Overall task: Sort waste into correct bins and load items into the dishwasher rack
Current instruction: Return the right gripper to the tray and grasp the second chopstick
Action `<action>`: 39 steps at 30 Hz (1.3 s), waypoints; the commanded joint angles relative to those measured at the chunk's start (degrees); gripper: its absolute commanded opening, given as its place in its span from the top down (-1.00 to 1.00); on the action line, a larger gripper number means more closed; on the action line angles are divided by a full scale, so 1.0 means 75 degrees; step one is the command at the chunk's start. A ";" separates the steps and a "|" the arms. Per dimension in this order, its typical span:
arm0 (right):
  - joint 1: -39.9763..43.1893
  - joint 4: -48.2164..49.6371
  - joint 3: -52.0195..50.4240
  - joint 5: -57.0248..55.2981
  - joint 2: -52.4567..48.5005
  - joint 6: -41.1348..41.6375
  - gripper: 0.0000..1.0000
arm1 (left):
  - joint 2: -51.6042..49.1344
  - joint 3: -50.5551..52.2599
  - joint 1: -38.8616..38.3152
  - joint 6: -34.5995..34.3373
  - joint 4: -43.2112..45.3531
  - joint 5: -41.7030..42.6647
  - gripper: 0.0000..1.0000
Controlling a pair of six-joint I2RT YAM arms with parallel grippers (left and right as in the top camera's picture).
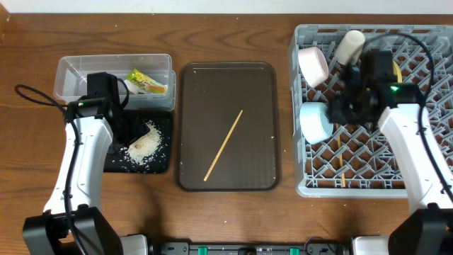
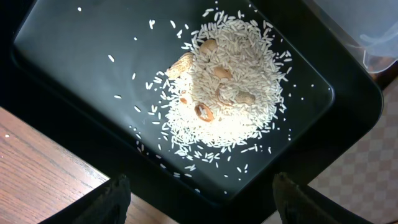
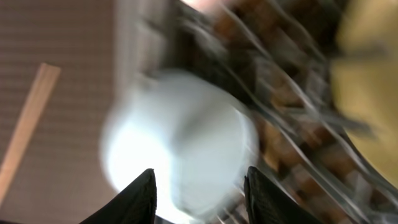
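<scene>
Nuts among rice scraps, distinct only from left wrist.

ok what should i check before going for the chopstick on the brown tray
1. Chopstick lies free on the brown tray, nothing on top of it: ok
2. Left gripper open and empty above the black tray: ok
3. Right gripper clear of the light blue bowl: cannot tell, fingers are apart but the right wrist view is blurred
4. Rice scraps in the black tray: ok
5. Wrapper in the clear tub: ok
6. Bare cells left in the rack: ok
</scene>
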State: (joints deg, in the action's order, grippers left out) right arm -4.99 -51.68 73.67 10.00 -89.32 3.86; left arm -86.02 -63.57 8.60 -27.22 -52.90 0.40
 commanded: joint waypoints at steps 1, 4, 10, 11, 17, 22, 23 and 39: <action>-0.0772 0.0321 0.0146 0.0863 -0.0061 0.0201 0.12 | 0.0137 -0.0052 0.0029 -0.0070 -0.0020 -0.0143 -0.52; -0.1571 0.0848 0.0143 0.0839 -0.0189 0.0254 0.07 | 0.0140 -0.0052 0.0029 -0.0070 -0.0017 -0.0143 -0.52; -0.3075 0.1597 0.0143 0.0219 -0.0997 0.1335 -0.06 | 0.0140 -0.0052 0.0029 -0.0070 -0.0020 -0.0143 -0.53; -0.3252 0.1687 0.0143 0.0221 -0.1177 0.1545 -0.05 | 0.0140 -0.0052 0.0029 -0.0070 -0.0020 -0.0143 -0.52; -0.4348 0.2337 0.0201 0.0102 -0.2468 0.2401 0.03 | 0.0140 -0.0052 0.0029 -0.0070 -0.0017 -0.0143 -0.52; -0.4931 0.2261 0.0711 -0.0927 -0.3316 0.2398 -0.10 | 0.0140 -0.0052 0.0029 -0.0070 -0.0023 -0.0143 -0.52; -0.5018 0.2261 0.0813 -0.1145 -0.3462 0.2401 -0.08 | 0.0140 -0.0052 0.0029 -0.0070 -0.0023 -0.0143 -0.53; -0.5164 0.1276 0.0953 -0.1955 -0.4086 0.2629 0.41 | 0.0140 -0.0052 0.0029 -0.0070 -0.0020 -0.0143 -0.52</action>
State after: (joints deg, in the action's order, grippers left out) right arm -44.10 -40.73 80.55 -2.76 -118.41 22.81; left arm -86.02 -63.57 8.60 -27.22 -52.88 0.40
